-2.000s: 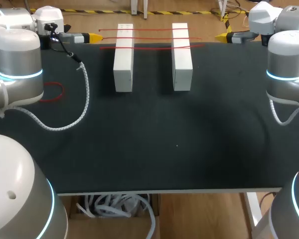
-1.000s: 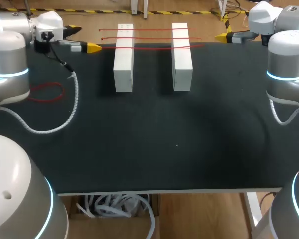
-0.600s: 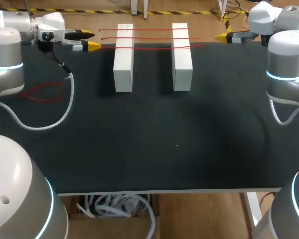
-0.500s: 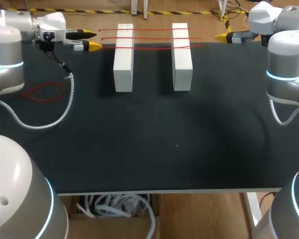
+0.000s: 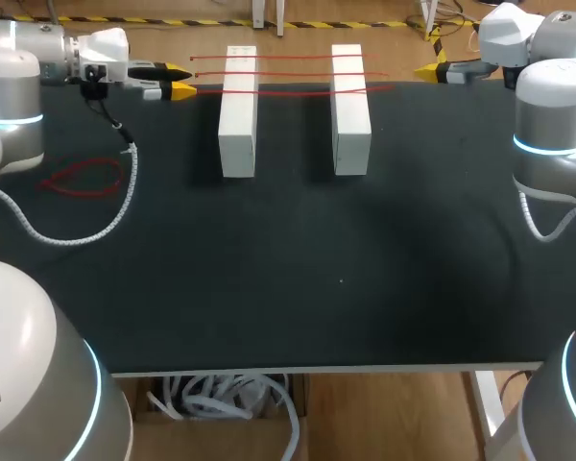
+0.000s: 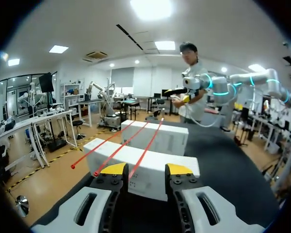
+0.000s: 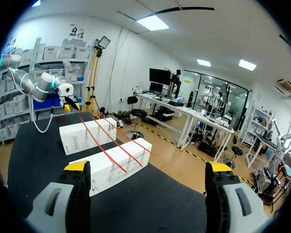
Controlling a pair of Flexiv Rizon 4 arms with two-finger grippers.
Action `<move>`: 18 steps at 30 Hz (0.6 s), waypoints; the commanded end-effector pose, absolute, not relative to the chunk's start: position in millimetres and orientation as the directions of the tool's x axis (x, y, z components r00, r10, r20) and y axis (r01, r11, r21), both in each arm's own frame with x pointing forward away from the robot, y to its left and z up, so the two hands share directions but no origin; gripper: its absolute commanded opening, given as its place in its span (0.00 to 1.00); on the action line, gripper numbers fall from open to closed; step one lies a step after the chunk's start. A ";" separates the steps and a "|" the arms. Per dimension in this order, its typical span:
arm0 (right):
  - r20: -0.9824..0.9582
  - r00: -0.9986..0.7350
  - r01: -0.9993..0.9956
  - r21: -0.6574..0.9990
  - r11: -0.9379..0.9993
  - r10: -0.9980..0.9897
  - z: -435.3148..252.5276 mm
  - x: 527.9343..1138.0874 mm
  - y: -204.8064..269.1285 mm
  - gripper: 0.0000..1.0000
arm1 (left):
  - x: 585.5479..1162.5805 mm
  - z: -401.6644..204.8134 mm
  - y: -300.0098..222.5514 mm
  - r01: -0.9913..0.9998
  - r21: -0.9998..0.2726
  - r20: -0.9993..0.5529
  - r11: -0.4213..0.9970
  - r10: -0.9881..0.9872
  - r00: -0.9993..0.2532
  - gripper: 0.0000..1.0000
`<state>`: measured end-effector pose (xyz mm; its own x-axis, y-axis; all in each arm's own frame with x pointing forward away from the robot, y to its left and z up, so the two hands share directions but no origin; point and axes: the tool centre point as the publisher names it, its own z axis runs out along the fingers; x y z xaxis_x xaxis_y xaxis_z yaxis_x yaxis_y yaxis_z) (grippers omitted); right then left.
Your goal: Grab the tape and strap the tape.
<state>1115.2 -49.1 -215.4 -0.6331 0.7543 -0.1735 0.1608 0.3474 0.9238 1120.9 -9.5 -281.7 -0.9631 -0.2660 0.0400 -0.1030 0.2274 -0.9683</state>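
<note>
Tabletop (image 5: 317, 288) of black cloth stretches away from the near edge. Further in, at the left side, a loop of red tape (image 5: 82, 179) lies flat beside the left arm's spiral-wrapped cable (image 5: 77, 230). Beyond that, two white blocks stand side by side with a gap between them, the left block (image 5: 238, 125) and the right block (image 5: 350, 120), both lying lengthwise away from the robot. Three red tape strips (image 5: 293, 73) cross the far ends of both blocks, roughly parallel, their ends overhanging on each side. At the far left, the left gripper (image 5: 180, 81) points sideways at the strip ends just beside the left block. In the left wrist view its fingers (image 6: 114, 169) stand part open with the end of the nearest strip between their tips, close to the left finger. At the far right edge, the right gripper (image 5: 430, 70) points toward the blocks, well apart from them. Its fingers (image 7: 76, 166) are spread wide and hold nothing.
</note>
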 end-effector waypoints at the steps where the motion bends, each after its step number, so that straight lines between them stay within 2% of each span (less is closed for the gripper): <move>1: -0.173 -0.633 0.161 0.924 0.347 0.754 -215.3 1114.8 -49.3 1.00 | 1131.7 -289.9 -5.2 -0.096 -0.970 0.057 0.223 -0.174 -0.983 0.31; 18: -0.173 -0.633 0.161 0.924 0.347 0.754 -215.3 1114.8 -49.3 1.00 | 1150.4 -310.6 2.7 -0.068 -0.974 0.050 0.218 -0.084 -0.995 0.27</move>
<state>1115.2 -49.1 -215.4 -0.6331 0.7544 -0.1735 0.1608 0.3474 0.9238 1141.5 3.5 -302.2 -0.9821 -0.1867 0.0266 -0.0697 0.2283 -0.9711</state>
